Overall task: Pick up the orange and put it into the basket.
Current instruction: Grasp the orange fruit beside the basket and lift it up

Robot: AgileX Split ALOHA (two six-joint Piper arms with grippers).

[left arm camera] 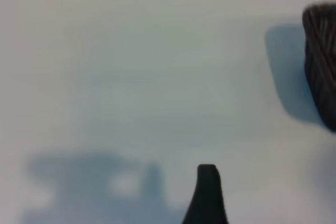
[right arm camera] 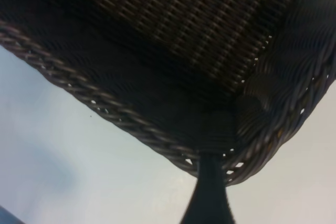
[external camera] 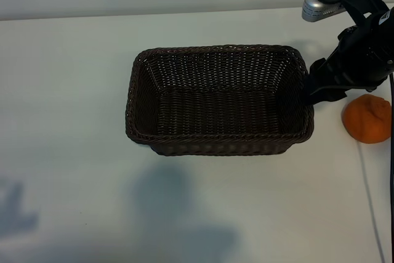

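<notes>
The orange (external camera: 367, 119) lies on the white table just right of the dark woven basket (external camera: 218, 145), near the exterior view's right edge. My right gripper (external camera: 314, 89) hangs over the basket's right rim, up and to the left of the orange and not touching it. It is open and holds nothing. In the right wrist view one dark finger (right arm camera: 210, 190) points at the basket's braided corner (right arm camera: 252, 150). My left gripper (left arm camera: 170, 205) is out of the exterior view. It hovers open over bare table, with one finger (left arm camera: 207, 195) and a corner of the basket (left arm camera: 321, 61) showing.
A silver-headed camera mount (external camera: 323, 5) sits on the right arm above the gripper. A thin cable (external camera: 369, 195) runs over the table below the orange. Arm shadows (external camera: 166, 195) fall on the table in front of the basket.
</notes>
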